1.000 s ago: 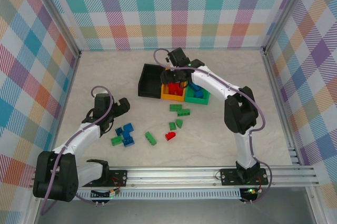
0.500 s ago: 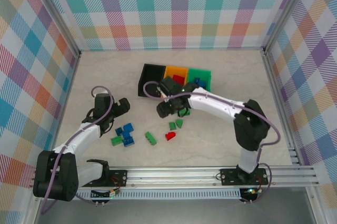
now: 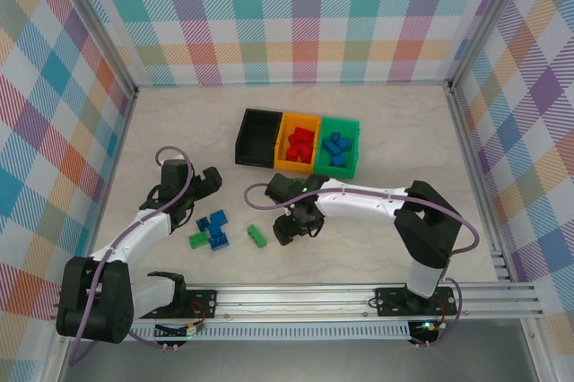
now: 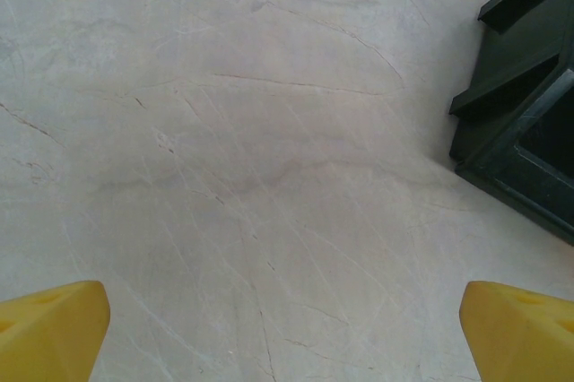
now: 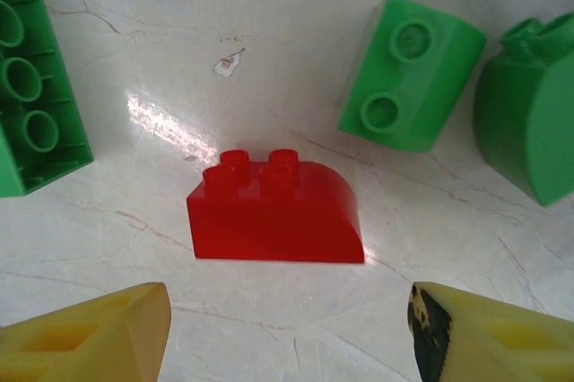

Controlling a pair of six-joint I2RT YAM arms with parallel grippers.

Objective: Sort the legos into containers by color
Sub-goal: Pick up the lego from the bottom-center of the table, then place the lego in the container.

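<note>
From above, the right gripper (image 3: 291, 225) hung low at mid-frame and hid the spot beneath it. Its own wrist camera showed a round-topped red brick (image 5: 275, 212) lying on the table (image 3: 404, 140) just ahead of the wide-spread, empty yellow fingertips (image 5: 90, 337), with green bricks (image 5: 411, 73) close by at the left edge and upper right. The black bin (image 3: 256, 138), orange bin (image 3: 285, 160) and green bin (image 3: 352, 142) stood side by side at upper centre. The left gripper (image 3: 206, 182), at lower left, was spread wide over bare tabletop, with the black bin's corner at the right edge of its wrist view. Loose blue bricks (image 3: 213, 225) lay between the arms, and open room ran along the walls.
</note>
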